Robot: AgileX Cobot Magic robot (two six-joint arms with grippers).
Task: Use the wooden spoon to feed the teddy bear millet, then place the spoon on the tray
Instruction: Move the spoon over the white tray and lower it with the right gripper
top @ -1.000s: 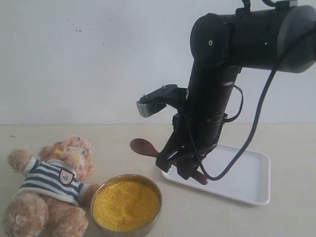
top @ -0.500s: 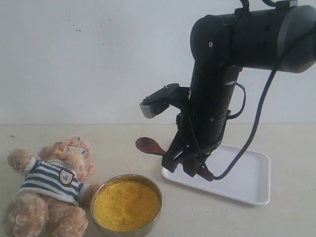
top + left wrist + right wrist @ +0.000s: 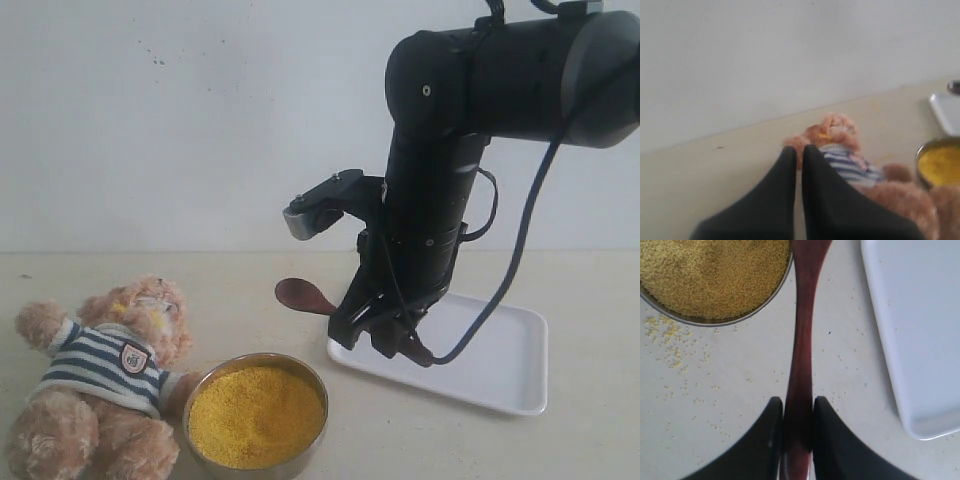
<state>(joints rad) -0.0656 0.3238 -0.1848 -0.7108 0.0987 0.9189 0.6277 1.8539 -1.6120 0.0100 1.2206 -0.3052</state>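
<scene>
The teddy bear (image 3: 100,385) lies at the near left in its striped shirt, yellow grains on its face; it also shows as the bear (image 3: 850,155) in the left wrist view. Beside it stands the metal bowl of millet (image 3: 255,412), seen too as millet (image 3: 710,275). My right gripper (image 3: 385,335) is shut on the handle of the wooden spoon (image 3: 300,296), held in the air between the bowl and the tray (image 3: 500,360). The spoon (image 3: 802,340) runs out from between the right fingers (image 3: 771,415). My left gripper (image 3: 799,150) is shut and empty, off to the near left of the bear.
Loose millet grains (image 3: 670,340) are scattered on the beige table around the bowl. The white tray (image 3: 910,330) lies to the right of the spoon. A white wall stands behind the table. The black right arm (image 3: 430,200) and its cable hang over the tray.
The right gripper has barely moved the spoon, then held still over the last half second. Bear and bowl have not moved.
</scene>
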